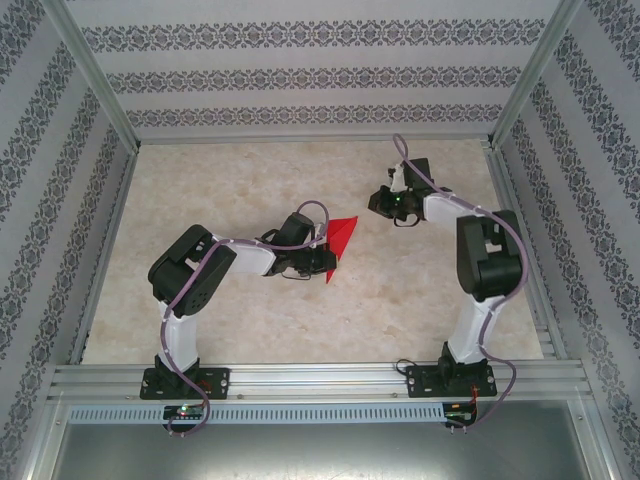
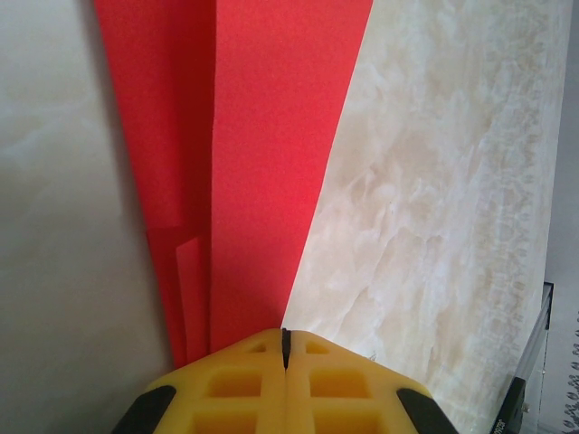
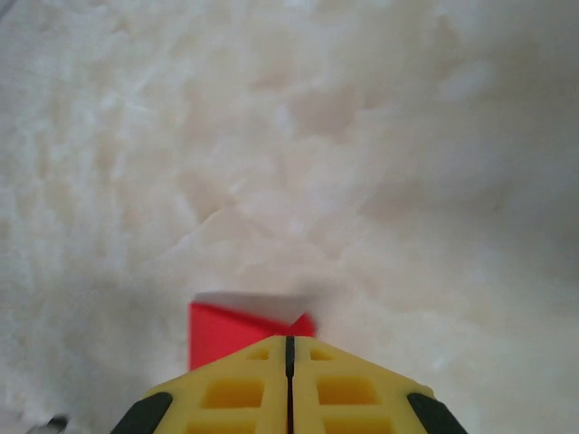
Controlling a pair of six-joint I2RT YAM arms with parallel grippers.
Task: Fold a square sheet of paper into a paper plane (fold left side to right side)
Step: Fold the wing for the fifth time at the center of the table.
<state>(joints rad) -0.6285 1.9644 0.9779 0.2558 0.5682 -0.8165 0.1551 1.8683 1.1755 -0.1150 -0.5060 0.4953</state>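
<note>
L gripper [image 2: 285,339] is clamped right down, fingers together, pinching the near end of the red paper [image 2: 262,163]. The sheet runs out from its tips w/ a crease down the middle & an extra layer on the left. Paper's around mid table [image 2: 434,226], partly lifted, I'd say. R gripper [image 3: 289,348] is closed too, w/ nothing in it as far as I can tell; a red corner shows just past its tips, near but apart. To do the fold well, prob: firm pinch w/ L, carry left edge over low & slow to meet right edge square, then R presses the crease flat.
</note>
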